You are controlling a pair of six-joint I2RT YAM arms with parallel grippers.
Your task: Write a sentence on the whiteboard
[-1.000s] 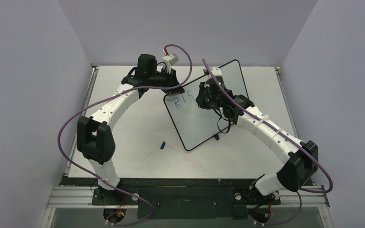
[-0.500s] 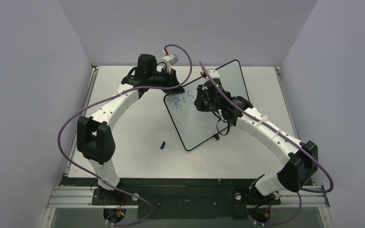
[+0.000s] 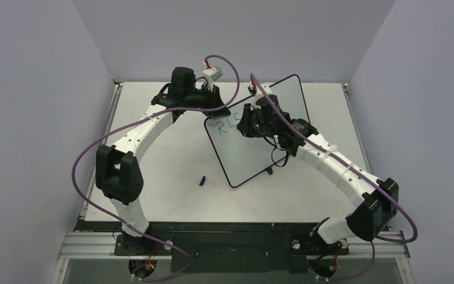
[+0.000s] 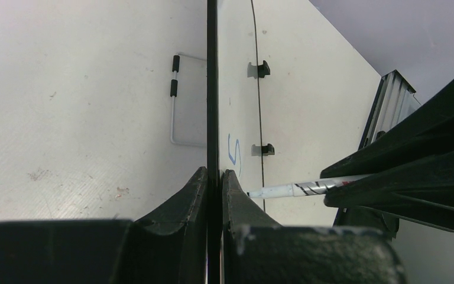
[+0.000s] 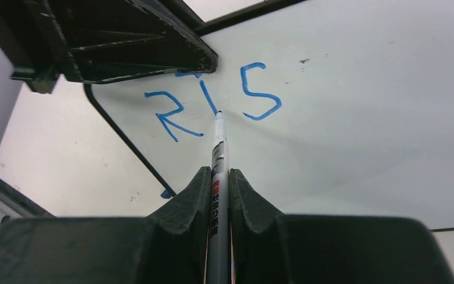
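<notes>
The whiteboard (image 3: 243, 161) stands tilted at the table's middle, black-framed; it shows edge-on (image 4: 212, 89) in the left wrist view. My left gripper (image 3: 216, 110) (image 4: 213, 173) is shut on its top edge. Blue letters "RIS" (image 5: 213, 106) (image 3: 229, 125), the start of the sentence, run along the top of the board (image 5: 360, 118). My right gripper (image 3: 249, 125) (image 5: 218, 171) is shut on a silver marker (image 5: 219, 151) (image 4: 295, 190). Its tip lies at the foot of the "I". The left gripper's dark fingers (image 5: 124, 41) show at the board's corner.
A small blue marker cap (image 3: 202, 180) lies on the white table left of the board's lower corner. A wire stand (image 4: 174, 100) sticks out behind the board, and two black feet (image 4: 263, 69) sit on its far edge. Purple walls close in the table.
My right gripper has shifted a little left over the board, from beside the "S" back to the "I", now partly covering the letters from above. The left arm and board have not moved.
</notes>
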